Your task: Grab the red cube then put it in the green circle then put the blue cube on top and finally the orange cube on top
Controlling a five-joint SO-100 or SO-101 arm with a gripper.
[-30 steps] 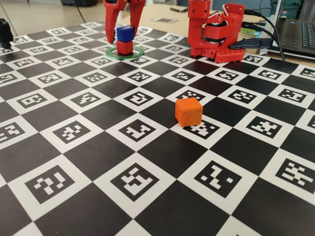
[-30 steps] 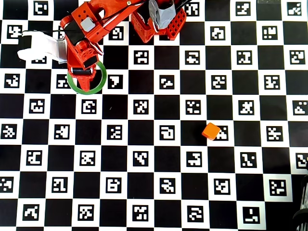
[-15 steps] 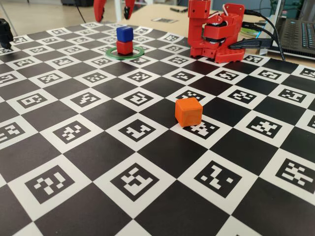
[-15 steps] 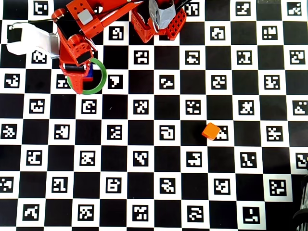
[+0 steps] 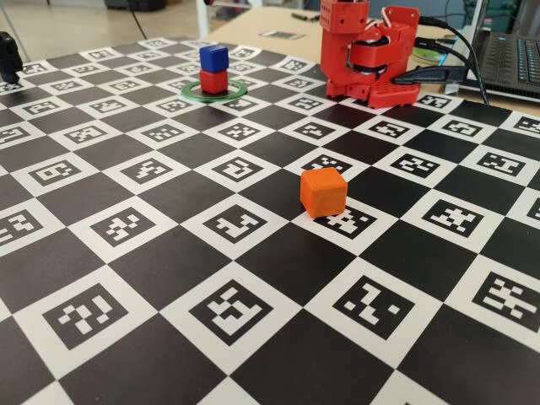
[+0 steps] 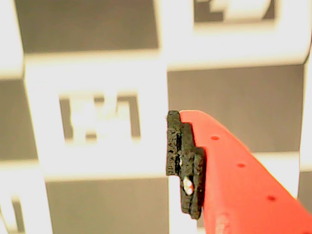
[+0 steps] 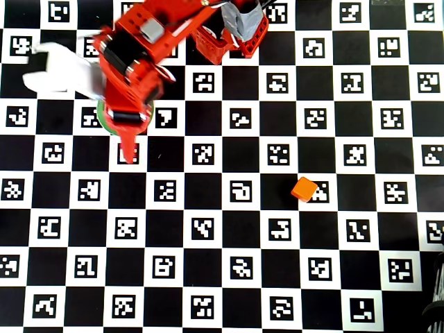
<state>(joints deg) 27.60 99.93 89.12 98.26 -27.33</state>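
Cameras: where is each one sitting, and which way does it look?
Fixed view: low at the board's near edge, looking across at the orange cube, the blue cube on the red cube in the green circle, and the arm's base.
Wrist view: rides on the hand, looking at blurred board; one finger shows.
Overhead view: straight down; arm covers the ring.
Fixed and overhead views share the orange cube.

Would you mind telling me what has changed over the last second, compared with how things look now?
The gripper, which stood around the blue cube a second ago, has let it go and risen out of the fixed view. The blue cube stays stacked on the red cube inside the circle; the orange cube has not moved.
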